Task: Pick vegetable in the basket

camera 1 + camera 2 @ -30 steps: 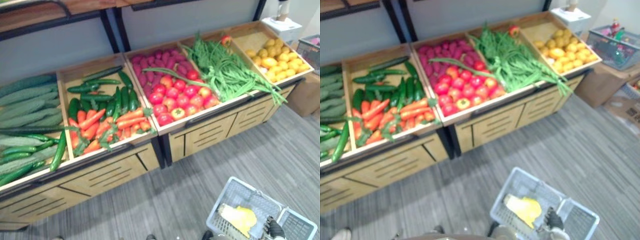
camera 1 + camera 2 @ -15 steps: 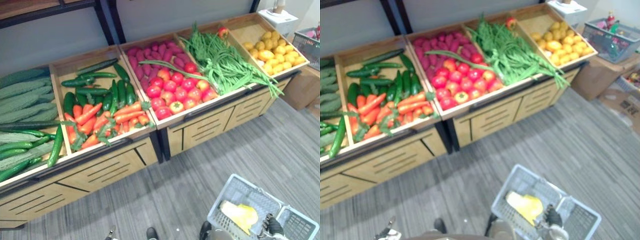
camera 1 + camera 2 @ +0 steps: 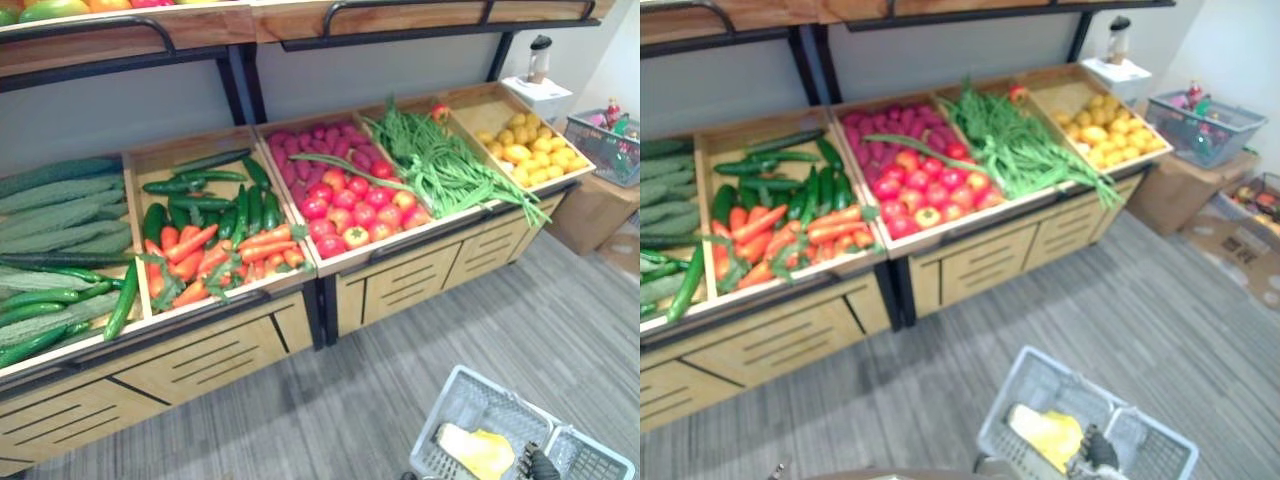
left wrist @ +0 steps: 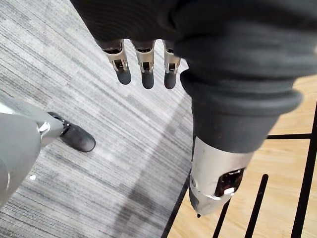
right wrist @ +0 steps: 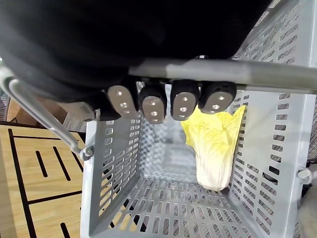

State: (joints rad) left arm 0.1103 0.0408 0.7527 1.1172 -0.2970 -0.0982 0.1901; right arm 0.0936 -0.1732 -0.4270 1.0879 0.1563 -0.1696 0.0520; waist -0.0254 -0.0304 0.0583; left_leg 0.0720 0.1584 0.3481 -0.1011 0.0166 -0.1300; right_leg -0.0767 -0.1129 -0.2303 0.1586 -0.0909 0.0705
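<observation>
Under the right hand, fingers curled round the basket handle, a napa cabbage lies in the basket, long axis running away from the fingers. Left hand hangs empty, fingers straight, beside the wooden stand; looks free for the next pick.

Cardboard box right of wooden stand; striped grey floor.
</observation>
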